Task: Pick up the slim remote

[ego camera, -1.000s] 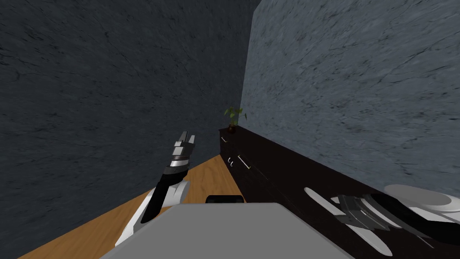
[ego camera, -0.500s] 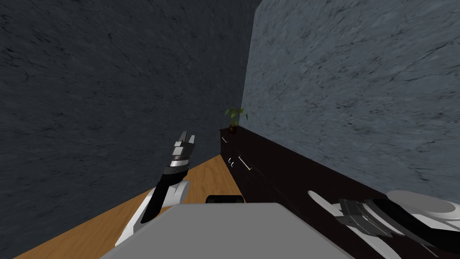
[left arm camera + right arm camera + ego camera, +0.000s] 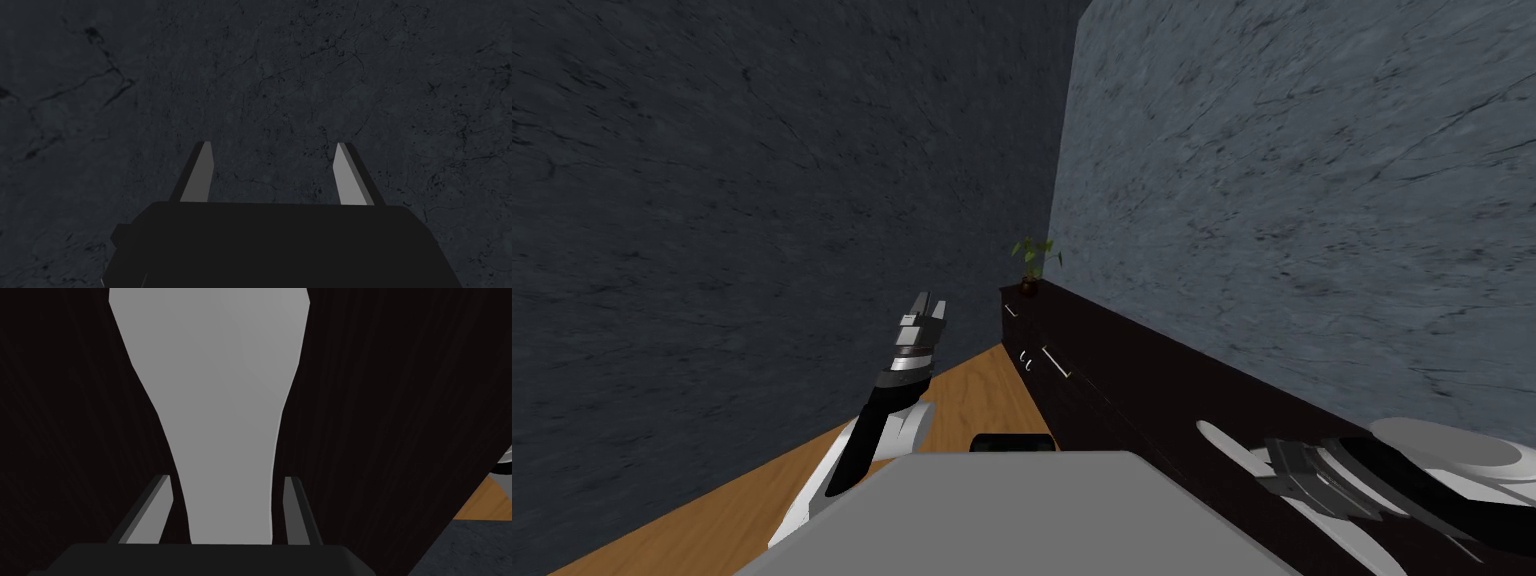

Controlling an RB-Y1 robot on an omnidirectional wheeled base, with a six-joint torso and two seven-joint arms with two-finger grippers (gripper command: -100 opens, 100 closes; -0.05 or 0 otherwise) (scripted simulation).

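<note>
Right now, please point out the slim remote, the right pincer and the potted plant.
slim remote [image 3: 215, 388]: right wrist view, middle of its grey body.
right pincer [image 3: 228, 478]: right wrist view, midway between its fingertips.
potted plant [image 3: 1034, 252]: head view, its green leaves.

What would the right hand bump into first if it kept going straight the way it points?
Probably the slim grey remote: it lies straight ahead of the right hand, between its open fingers, on the dark cabinet top. How far is unclear.
</note>
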